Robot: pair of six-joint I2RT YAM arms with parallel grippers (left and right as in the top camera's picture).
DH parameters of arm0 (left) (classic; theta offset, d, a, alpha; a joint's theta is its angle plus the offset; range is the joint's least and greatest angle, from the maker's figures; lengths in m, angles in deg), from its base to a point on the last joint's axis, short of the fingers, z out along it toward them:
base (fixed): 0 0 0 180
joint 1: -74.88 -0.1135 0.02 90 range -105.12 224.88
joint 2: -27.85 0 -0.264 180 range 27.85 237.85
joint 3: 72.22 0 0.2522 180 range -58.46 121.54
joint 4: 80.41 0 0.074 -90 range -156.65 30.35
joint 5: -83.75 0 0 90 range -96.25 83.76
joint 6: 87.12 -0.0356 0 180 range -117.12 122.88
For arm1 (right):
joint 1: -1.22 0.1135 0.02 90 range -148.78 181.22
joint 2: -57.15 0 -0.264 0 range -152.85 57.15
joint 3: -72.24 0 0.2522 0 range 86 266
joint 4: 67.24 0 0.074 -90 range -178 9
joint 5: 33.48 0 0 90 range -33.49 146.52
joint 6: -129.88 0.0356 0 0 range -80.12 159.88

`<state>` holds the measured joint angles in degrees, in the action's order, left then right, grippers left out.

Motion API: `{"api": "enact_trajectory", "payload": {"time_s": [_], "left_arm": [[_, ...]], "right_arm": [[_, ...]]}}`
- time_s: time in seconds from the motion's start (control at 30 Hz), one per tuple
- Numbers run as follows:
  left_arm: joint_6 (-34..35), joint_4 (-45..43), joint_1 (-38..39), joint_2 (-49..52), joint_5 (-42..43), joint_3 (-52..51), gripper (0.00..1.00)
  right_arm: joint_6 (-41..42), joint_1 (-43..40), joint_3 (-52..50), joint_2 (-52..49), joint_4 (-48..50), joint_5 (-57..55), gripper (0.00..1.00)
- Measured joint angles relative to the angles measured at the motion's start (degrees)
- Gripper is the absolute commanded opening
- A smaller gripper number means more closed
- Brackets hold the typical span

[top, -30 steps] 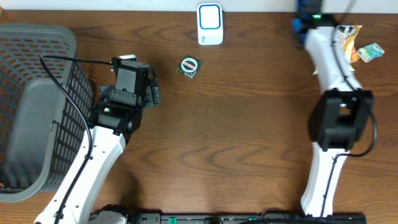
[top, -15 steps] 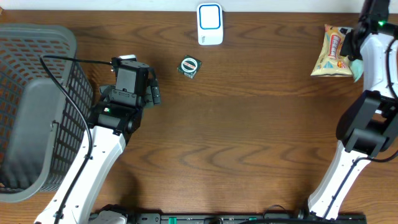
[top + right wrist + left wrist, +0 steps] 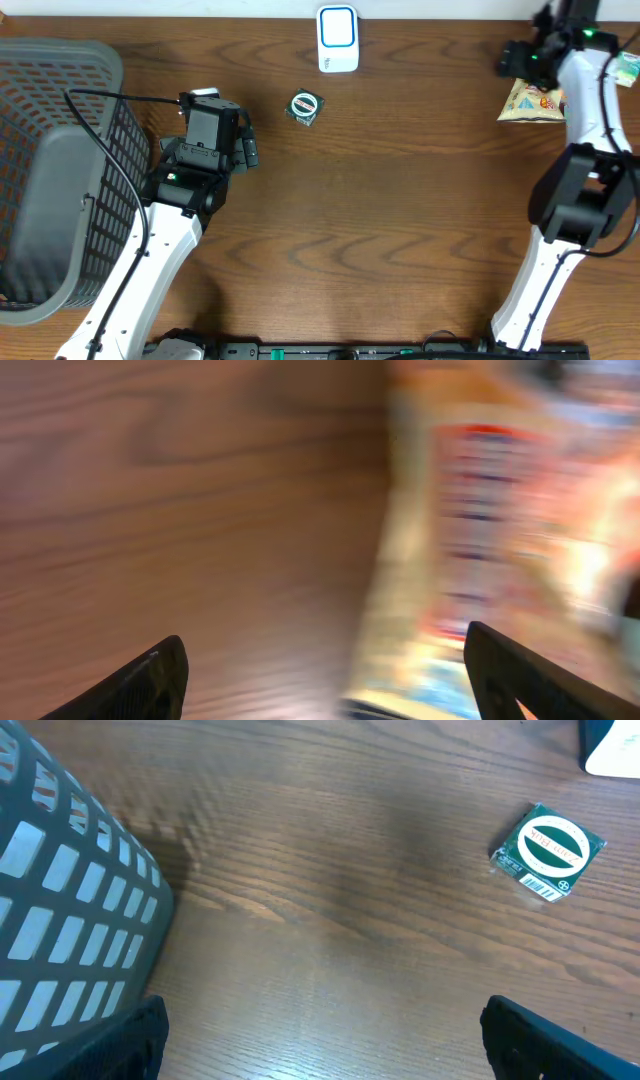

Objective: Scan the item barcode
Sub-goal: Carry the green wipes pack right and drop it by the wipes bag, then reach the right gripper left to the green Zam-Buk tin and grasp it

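The white and blue scanner (image 3: 338,38) stands at the table's far edge. A small green box (image 3: 305,107) (image 3: 548,850) lies in front of it, with a barcode label on its near side. My left gripper (image 3: 207,140) (image 3: 323,1040) hovers open over bare wood to the box's left, holding nothing. A yellow-orange snack bag (image 3: 535,100) (image 3: 500,540) lies flat at the far right. My right gripper (image 3: 535,55) (image 3: 330,670) is open just above the bag's far end. Its wrist view is motion-blurred, and the bag lies towards the right finger.
A grey plastic basket (image 3: 55,170) (image 3: 60,890) fills the left side, close beside my left arm. A green-white packet (image 3: 628,68) lies at the far right edge, behind the right arm.
My right gripper went from shut to open, and it no longer holds the blue packet. The right wrist swung out to the right, then back left over the bag's far end. The left arm stayed still.
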<state>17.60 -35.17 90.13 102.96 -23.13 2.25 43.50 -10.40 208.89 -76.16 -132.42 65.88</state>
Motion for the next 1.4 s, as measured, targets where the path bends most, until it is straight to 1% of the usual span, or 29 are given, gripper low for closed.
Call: {"api": "enact_trajectory", "payload": {"time_s": [0.1, 0.2, 0.3, 0.37, 0.43, 0.57, 0.77, 0.9, 1.1, 1.23, 1.4], "left_arm": [[0.0, 0.0, 0.0, 0.0, 0.0, 0.0, 0.98], [0.0, 0.0, 0.0, 0.0, 0.0, 0.0, 0.98], [0.0, 0.0, 0.0, 0.0, 0.0, 0.0, 0.98], [0.0, 0.0, 0.0, 0.0, 0.0, 0.0, 0.98], [0.0, 0.0, 0.0, 0.0, 0.0, 0.0, 0.97], [0.0, 0.0, 0.0, 0.0, 0.0, 0.0, 0.98], [0.0, 0.0, 0.0, 0.0, 0.0, 0.0, 0.98], [0.0, 0.0, 0.0, 0.0, 0.0, 0.0, 0.98], [0.0, 0.0, 0.0, 0.0, 0.0, 0.0, 0.98], [0.0, 0.0, 0.0, 0.0, 0.0, 0.0, 0.98], [0.0, 0.0, 0.0, 0.0, 0.0, 0.0, 0.98]], "right_arm": [[0.9, 3.1, 0.0, 0.0, 2.3, 7.8, 0.8], [3.9, 6.9, 0.0, 0.0, 6.3, 14.5, 0.78], [6.4, 11.1, 0.0, 0.0, 8.9, 17.8, 0.81], [7.3, 14.6, 0.0, 0.0, 9.9, 17.6, 0.87], [8.0, 18.2, 0.0, 0.0, 10.5, 15.4, 0.92], [10.8, 26.3, 0.0, 0.0, 11.9, 7.3, 0.98], [18.8, 36.8, 0.0, -0.4, 13.7, -5.7, 0.99], [24.4, 41.5, 0.0, -2.1, 15.3, -13.7, 0.99], [31.0, 44.9, 0.0, -5.7, 17.3, -21.0, 0.99], [33.1, 45.4, 0.0, -8.8, 20.0, -21.9, 0.99], [34.1, 45.6, 0.0, -11.8, 21.0, -21.8, 0.95]]}}
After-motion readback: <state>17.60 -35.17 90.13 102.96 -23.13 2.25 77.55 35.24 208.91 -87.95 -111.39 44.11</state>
